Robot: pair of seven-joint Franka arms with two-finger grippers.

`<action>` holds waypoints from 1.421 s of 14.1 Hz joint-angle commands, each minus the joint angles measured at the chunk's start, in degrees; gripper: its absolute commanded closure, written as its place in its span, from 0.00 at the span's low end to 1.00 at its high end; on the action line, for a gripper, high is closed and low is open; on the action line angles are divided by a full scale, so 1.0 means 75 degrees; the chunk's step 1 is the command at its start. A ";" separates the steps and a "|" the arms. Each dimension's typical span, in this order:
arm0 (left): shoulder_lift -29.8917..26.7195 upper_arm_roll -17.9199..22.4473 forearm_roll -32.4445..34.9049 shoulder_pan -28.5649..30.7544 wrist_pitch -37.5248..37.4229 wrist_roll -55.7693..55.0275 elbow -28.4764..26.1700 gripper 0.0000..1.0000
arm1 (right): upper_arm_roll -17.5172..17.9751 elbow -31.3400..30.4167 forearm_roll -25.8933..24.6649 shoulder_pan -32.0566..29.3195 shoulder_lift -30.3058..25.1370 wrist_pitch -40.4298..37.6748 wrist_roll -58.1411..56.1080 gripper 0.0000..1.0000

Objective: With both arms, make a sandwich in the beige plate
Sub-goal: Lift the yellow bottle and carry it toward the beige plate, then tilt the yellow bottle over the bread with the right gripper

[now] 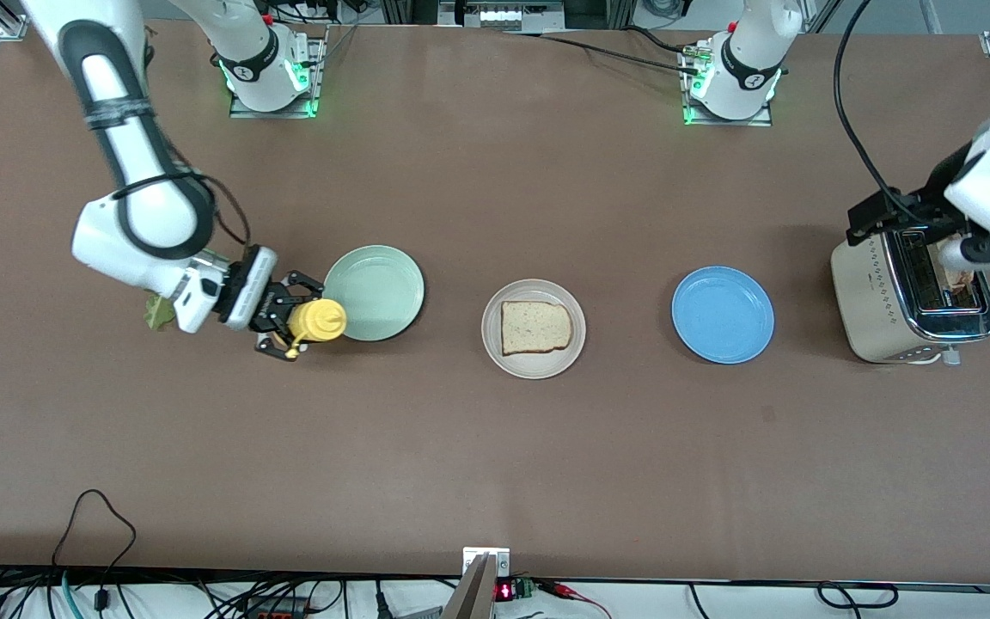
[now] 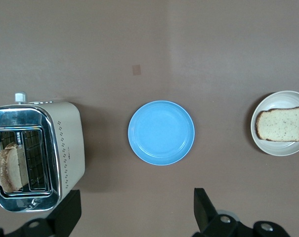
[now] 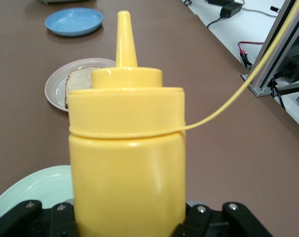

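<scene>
Bread slice (image 1: pixel 534 327) waits on the beige plate (image 1: pixel 495 348); keep your right end effector (image 1: pixel 289 325) clamped on the yellow bottle (image 1: pixel 318 320), upright. Left end effector (image 2: pixel 134 217) hovers wide open, empty, near the toaster (image 1: pixel 882 305).

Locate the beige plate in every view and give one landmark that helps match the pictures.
Front view: the beige plate sits mid-table between the mint-green plate and the blue plate, holding one bread slice.
Left wrist view: it shows at the picture's edge, with the blue plate between it and the toaster.
Right wrist view: partly hidden by the yellow bottle, its rim shows.
Shared landmark: the blue plate.
</scene>
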 commanded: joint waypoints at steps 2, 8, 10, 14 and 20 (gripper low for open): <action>-0.0810 0.0131 0.0293 -0.0229 0.0531 0.0547 -0.1131 0.00 | -0.0087 0.0334 -0.1712 0.0830 -0.0109 0.0857 0.2089 0.67; -0.0753 0.0096 0.0222 -0.0136 0.0462 0.0547 -0.1028 0.00 | -0.0087 0.1026 -0.6235 0.1733 -0.0039 0.0965 0.6765 0.67; -0.0753 0.0131 0.0222 -0.0124 0.0450 0.0524 -0.1016 0.00 | -0.0087 0.1131 -0.7337 0.2072 0.0055 0.0872 0.7927 0.67; -0.0753 0.0131 0.0083 -0.0124 0.0322 0.0500 -0.0958 0.00 | -0.0087 0.1762 -0.9727 0.2646 0.0464 0.0089 1.0035 0.67; -0.0753 0.0073 0.0011 -0.0136 0.0286 0.0465 -0.0899 0.00 | -0.0087 0.2853 -1.2027 0.3433 0.1472 -0.1120 1.2009 0.66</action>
